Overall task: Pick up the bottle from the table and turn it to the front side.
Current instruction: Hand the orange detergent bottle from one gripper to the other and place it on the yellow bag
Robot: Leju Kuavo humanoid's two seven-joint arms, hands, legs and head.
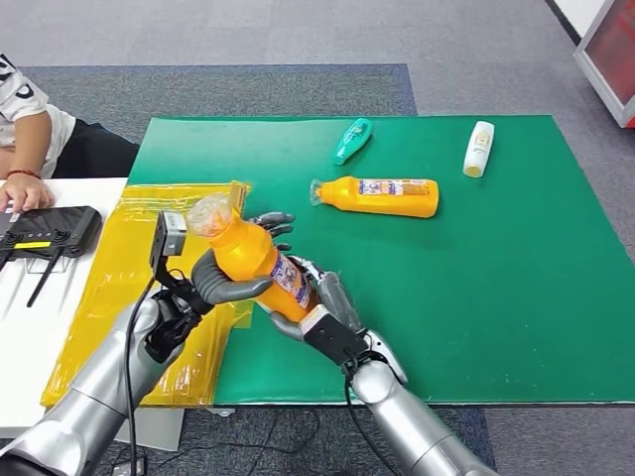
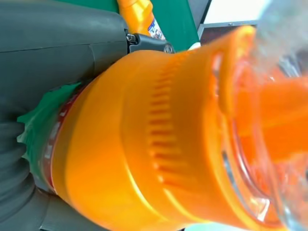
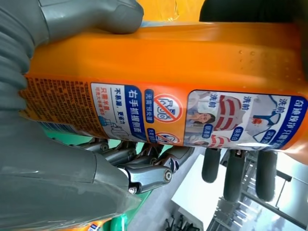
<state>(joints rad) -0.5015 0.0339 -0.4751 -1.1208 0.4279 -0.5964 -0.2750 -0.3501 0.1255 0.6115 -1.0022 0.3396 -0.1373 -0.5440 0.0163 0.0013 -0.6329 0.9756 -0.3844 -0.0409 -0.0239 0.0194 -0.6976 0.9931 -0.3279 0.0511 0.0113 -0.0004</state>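
Bottle (image 1: 254,260), tilted above the green mat (image 1: 486,297), gripped by fingers of both hands.

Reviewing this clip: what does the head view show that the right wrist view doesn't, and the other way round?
Head view alone: a second orange bottle lying on the green mat, a teal bottle, a white bottle, and the left hand gripping the held bottle's upper part.

Right wrist view alone: the label's printed pictures and no-entry signs, readable up close.

Both: the held orange bottle, lifted off the table, gripped by the right hand at its lower part.
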